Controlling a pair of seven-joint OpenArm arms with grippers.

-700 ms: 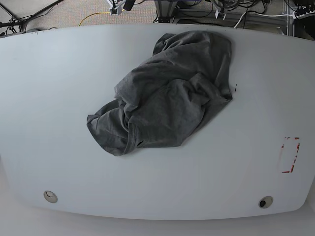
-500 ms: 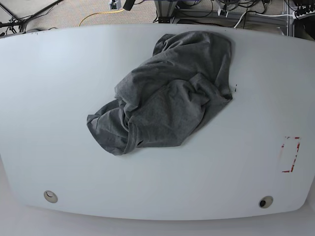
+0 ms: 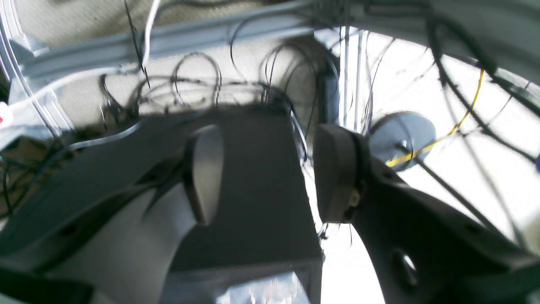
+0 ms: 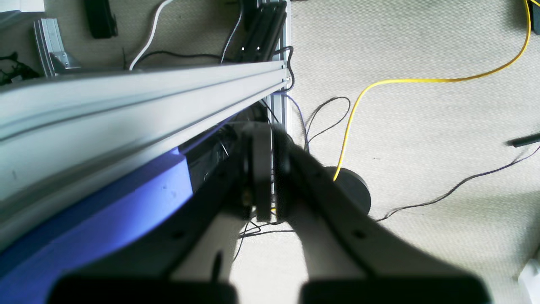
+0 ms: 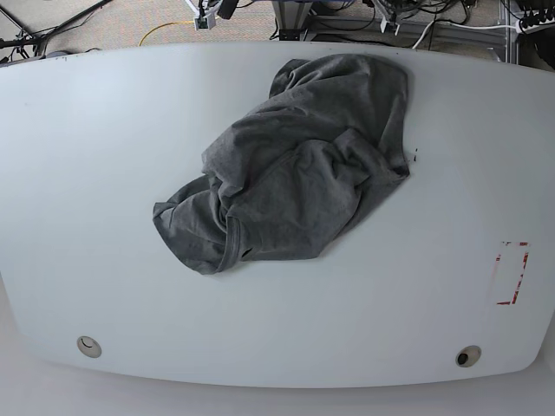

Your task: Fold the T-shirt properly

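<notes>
The dark heather-grey T-shirt (image 5: pixel 290 165) lies crumpled in a heap on the white table (image 5: pixel 104 173), from the far centre down toward the left of middle. The tips of both grippers show at the top edge of the base view. In the left wrist view my left gripper (image 3: pixel 270 173) is open and empty, pointing at cables and frame behind the table. In the right wrist view my right gripper (image 4: pixel 263 177) is shut with nothing between its fingers, over carpet floor beside an aluminium rail. The shirt shows in neither wrist view.
A red-marked rectangle (image 5: pixel 512 273) sits near the table's right edge. Two round holes (image 5: pixel 88 347) (image 5: pixel 468 356) lie near the front edge. Cables and a yellow cord (image 4: pixel 422 80) lie on the carpet behind the table.
</notes>
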